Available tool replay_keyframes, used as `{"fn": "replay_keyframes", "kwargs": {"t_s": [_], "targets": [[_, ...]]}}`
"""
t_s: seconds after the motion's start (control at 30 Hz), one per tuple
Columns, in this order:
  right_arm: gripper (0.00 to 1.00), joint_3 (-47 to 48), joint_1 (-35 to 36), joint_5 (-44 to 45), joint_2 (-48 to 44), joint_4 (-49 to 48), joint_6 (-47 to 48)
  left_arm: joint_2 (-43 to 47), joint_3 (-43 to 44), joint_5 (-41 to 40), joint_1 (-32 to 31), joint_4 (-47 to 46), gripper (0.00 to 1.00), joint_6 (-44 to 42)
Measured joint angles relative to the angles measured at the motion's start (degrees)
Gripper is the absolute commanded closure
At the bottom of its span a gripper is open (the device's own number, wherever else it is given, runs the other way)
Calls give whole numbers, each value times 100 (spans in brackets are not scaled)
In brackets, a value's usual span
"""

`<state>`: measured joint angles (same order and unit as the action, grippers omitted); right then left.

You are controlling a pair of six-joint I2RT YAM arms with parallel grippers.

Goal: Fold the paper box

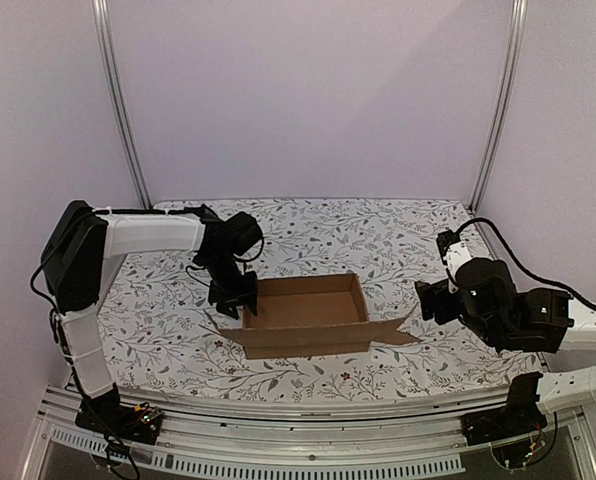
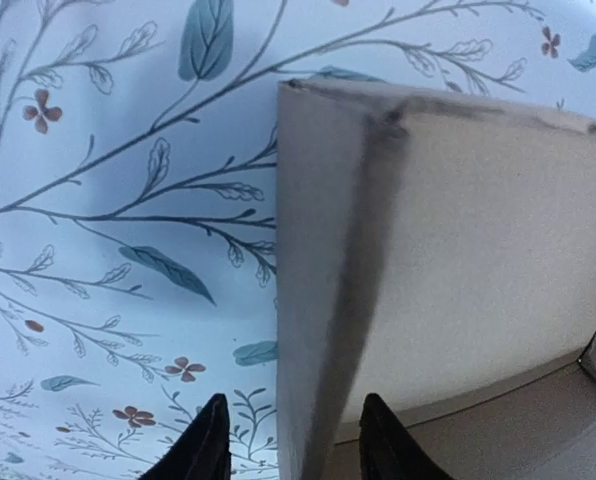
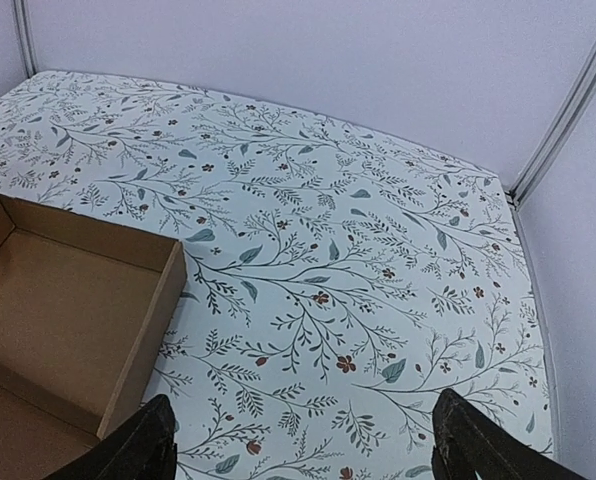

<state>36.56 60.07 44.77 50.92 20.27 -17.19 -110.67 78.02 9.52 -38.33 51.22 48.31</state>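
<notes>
Nearest us, our left gripper (image 2: 294, 400) straddles the left wall of the shallow brown corrugated-cardboard paper box (image 1: 308, 305), its black fingers (image 2: 210, 445) apart and not pinching, probably to steady that wall upright. Our right gripper (image 3: 303, 398) hangs wide open and empty off the box's right end. We find the box mid-way across the flower-patterned worktop (image 1: 398, 230), its splayed front flap (image 1: 308, 340) standing up along the near side.

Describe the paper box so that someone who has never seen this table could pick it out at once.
Start at the floral-patterned table. Near its middle sits the paper box, a shallow open-topped tray with the left gripper at its left end. It is the only plain brown cardboard thing there, with pointed flaps sticking out sideways from its front corners.
</notes>
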Motion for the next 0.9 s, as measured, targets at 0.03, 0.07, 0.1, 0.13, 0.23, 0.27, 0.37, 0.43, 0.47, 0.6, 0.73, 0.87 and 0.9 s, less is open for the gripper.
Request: {"fn": "replay_keyframes", "kwargs": {"t_s": [0.03,0.07,0.1,0.13,0.23,0.27,0.37,0.43,0.47,0.6,0.73,0.87,0.9], "targets": [[13,-11,-7,15,-55,31,-17,66,0,-24,0,17,52,2],[13,-22,-15,26,-107,66,-37,138,0,-55,0,37,50,-7],[13,-22,-17,33,-146,120,-57,201,0,-92,2,59,47,-28],[13,-22,-22,31,-177,177,-79,254,0,-127,4,81,42,-42],[12,-22,-39,-24,-205,343,-186,413,0,-275,17,170,30,-133],[12,-22,-48,-70,-205,424,-234,470,-2,-319,26,201,29,-175],[12,-20,-63,-234,-205,743,-455,667,-7,-525,46,269,27,-407],[12,-9,-87,-354,-205,988,-601,822,4,-708,55,284,27,-597],[12,2,-98,-437,-205,1145,-708,885,22,-793,59,291,27,-682],[14,37,-116,-758,-221,1574,-1113,1058,144,-1174,63,199,30,-1108],[24,37,-125,-1276,-221,1906,-1609,1078,219,-1572,63,-44,37,-1502],[43,-57,-127,-1786,-205,1982,-2120,1064,251,-1838,101,-415,54,-1786],[48,-133,-127,-1915,-210,1971,-2291,1056,256,-1856,133,-557,60,-1873]]}}
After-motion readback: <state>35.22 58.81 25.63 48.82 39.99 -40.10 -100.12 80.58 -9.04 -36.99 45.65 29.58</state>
